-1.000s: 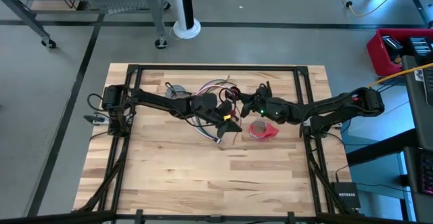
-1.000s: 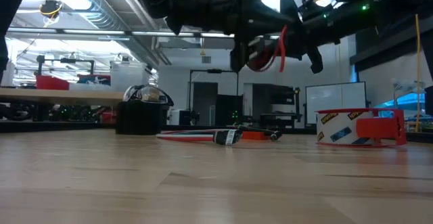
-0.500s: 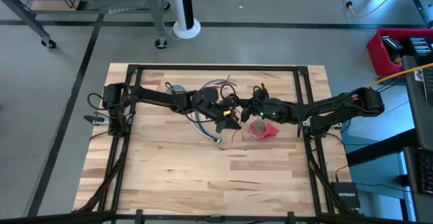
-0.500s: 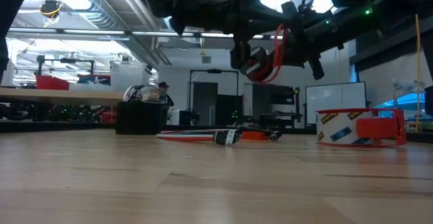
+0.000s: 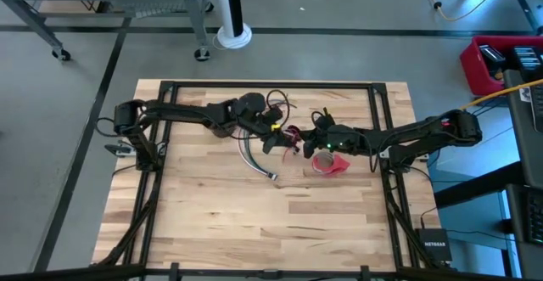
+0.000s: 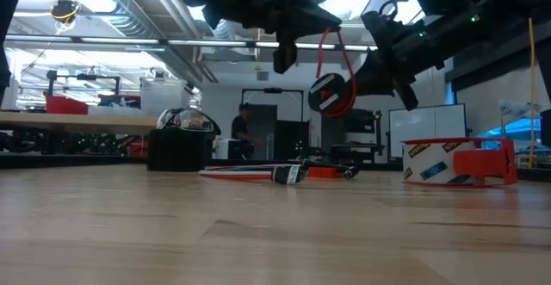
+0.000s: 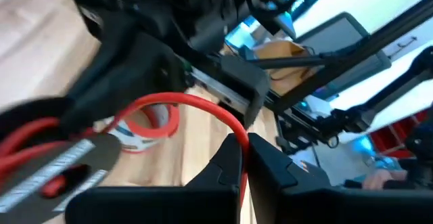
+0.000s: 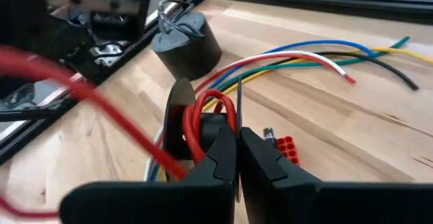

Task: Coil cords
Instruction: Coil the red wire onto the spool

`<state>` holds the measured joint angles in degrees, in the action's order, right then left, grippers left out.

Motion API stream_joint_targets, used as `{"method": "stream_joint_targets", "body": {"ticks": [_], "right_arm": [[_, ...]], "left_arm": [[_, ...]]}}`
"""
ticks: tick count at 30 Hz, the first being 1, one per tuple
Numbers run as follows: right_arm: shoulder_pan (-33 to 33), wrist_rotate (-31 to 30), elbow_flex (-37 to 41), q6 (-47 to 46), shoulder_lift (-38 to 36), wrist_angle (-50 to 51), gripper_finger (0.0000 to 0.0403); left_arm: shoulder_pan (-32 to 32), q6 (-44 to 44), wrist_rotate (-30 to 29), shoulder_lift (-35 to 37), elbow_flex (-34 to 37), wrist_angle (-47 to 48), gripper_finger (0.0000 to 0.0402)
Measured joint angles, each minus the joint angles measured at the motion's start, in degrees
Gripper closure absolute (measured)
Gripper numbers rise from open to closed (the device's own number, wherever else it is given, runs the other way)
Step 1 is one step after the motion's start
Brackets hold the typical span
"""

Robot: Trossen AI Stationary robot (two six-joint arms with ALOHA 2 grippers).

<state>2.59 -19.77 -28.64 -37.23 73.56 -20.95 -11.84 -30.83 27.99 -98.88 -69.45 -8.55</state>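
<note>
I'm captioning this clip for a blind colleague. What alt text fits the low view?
Above a wooden table, two dark robot arms hold a red cord in the air: the left gripper pinches its strand while the right gripper holds a small black-and-red coil. On the table lie a wire bundle and, at right, a red tape roll.
</note>
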Motion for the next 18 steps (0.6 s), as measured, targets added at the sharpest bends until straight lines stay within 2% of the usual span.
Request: {"method": "stream_joint_targets", "body": {"ticks": [4, 7, 13, 18], "right_arm": [[0.0, 1.9, 0.0, 0.0, 0.0, -1.5, 0.0395], [0.0, 4.5, 0.0, 0.0, 0.0, -3.5, 0.0395], [0.0, 5.9, 0.0, -0.6, 0.0, -4.9, 0.0395], [0.0, 6.3, 0.0, -1.6, 0.0, -4.7, 0.0395]], "left_arm": [[-1.3, 1.9, -2.8, 0.7, 0.0, 2.6, 0.0401], [-1.9, 3.2, -5.0, 0.7, 0.0, 6.8, 0.0401], [-2.6, 5.7, -9.0, 0.8, 0.0, 15.2, 0.0401], [-3.2, 6.9, -9.1, 0.8, 0.0, 16.0, 0.0401]]}}
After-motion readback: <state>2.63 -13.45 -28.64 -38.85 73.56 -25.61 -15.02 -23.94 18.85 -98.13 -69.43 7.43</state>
